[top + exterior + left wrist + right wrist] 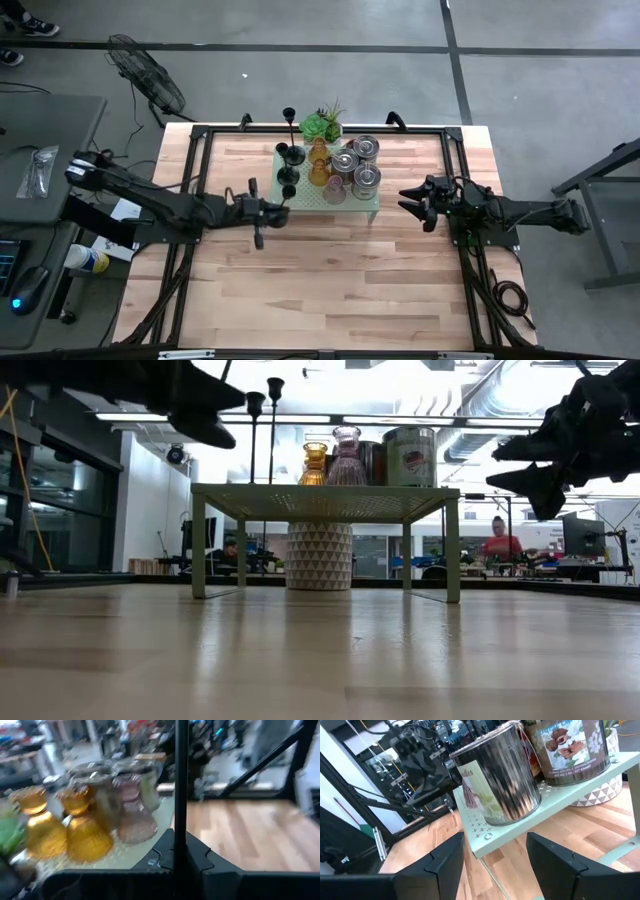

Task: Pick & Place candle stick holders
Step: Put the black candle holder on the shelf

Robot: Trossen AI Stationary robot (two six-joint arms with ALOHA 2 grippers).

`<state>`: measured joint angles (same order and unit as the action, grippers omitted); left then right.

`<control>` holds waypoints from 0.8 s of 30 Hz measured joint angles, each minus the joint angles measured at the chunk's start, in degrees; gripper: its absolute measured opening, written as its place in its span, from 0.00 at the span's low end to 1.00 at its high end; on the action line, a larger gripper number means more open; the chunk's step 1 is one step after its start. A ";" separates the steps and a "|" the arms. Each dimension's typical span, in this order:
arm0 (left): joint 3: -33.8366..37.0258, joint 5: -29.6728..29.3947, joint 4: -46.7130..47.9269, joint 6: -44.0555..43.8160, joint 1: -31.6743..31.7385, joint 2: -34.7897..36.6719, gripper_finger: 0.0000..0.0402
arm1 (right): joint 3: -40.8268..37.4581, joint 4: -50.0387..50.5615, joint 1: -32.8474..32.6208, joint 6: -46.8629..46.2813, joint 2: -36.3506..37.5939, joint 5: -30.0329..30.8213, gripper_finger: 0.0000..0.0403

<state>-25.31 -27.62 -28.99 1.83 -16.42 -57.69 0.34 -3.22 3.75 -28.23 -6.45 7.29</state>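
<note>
Wooden surface (330, 270), pale green stand (372, 208) at its far middle, carrying the candle stick holders (340, 165). Left end effector (281, 208) is clenched on a black holder's thin stem (180, 785) at the stand's left edge. Right end effector (408, 199) hangs released, just right of the stand.

Amber glass holders (82, 827) — pale-green stand (325, 501)

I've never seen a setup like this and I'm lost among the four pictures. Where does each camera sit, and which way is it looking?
High view: overhead, looking straight down; both arms show, left gripper and right gripper flanking the pale green stand.
Low view: at tabletop height, looking level under the stand; both grippers enter from above.
Left wrist view: on the left arm, facing the amber holders; its fingers grip a thin black stem.
Right wrist view: on the right arm, facing a silvery can between its open fingers.
All four share the stand.
</note>
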 joint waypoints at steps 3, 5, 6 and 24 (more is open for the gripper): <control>3.23 6.01 -6.69 1.41 2.07 0.58 0.00 | 0.00 -0.09 0.01 0.00 -0.21 0.02 0.51; 5.48 9.70 -11.34 2.58 3.25 0.75 0.00 | 0.00 0.08 0.02 0.00 -0.44 -0.04 0.51; 6.44 11.57 -14.16 2.88 3.81 0.75 0.00 | -0.01 0.06 0.00 0.01 -0.52 -0.04 0.51; 14.08 28.52 -30.48 0.85 20.15 0.08 0.00 | 0.00 0.04 0.02 0.00 -1.13 0.02 0.51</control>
<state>-11.23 0.91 -59.47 2.68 3.74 -57.60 0.34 -3.18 3.77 -28.23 -7.57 7.31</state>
